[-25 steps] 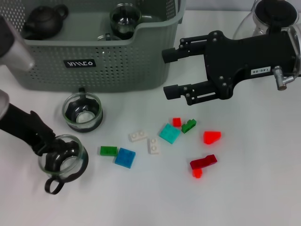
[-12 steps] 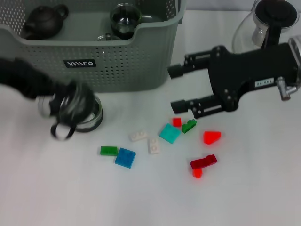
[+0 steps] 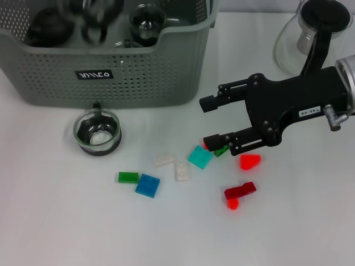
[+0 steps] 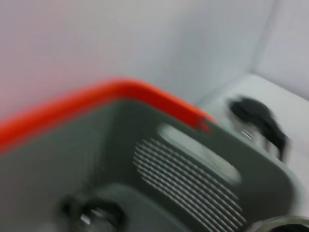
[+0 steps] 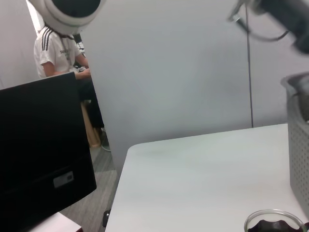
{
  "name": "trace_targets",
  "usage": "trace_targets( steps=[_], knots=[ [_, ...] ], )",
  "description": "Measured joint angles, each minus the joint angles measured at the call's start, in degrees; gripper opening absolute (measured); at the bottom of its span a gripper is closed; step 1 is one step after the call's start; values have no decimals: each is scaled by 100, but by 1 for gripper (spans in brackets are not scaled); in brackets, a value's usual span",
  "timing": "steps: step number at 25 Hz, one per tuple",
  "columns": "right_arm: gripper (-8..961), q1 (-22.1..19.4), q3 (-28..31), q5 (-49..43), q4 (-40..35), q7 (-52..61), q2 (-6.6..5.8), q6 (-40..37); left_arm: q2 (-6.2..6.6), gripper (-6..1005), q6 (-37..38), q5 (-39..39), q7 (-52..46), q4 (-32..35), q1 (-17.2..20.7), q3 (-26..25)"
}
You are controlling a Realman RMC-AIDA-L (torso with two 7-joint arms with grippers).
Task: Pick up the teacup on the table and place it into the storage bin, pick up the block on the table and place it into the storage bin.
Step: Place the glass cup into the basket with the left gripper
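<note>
Your right gripper (image 3: 207, 121) reached in low from the right, fingers parted, the teacup in your left gripper (image 3: 94, 16) a blur at top left.

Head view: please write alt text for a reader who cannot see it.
The right gripper, open, hovers over small blocks on a white table, its lower finger above a green block. A glass teacup stands before the grey-green storage bin; a blurred teacup is above the bin.

Blurred beyond telling over the storage bin (image 3: 111, 72), far left: a teacup. Partly hidden under right gripper (image 3: 213, 122): small red block (image 3: 206, 145), green block (image 3: 222, 150).
</note>
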Motion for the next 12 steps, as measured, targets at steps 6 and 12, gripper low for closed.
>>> trace_targets(
  steps=[6,12],
  knots=[
    [770,0,2,-5,11,135,22,64,261,59,-1887,268,-149,-1208,-368,486],
    [770,48,-12,-9,15,244,48,115,260,60,-3810,354,-158,-2388,-538,1172]
  ],
)
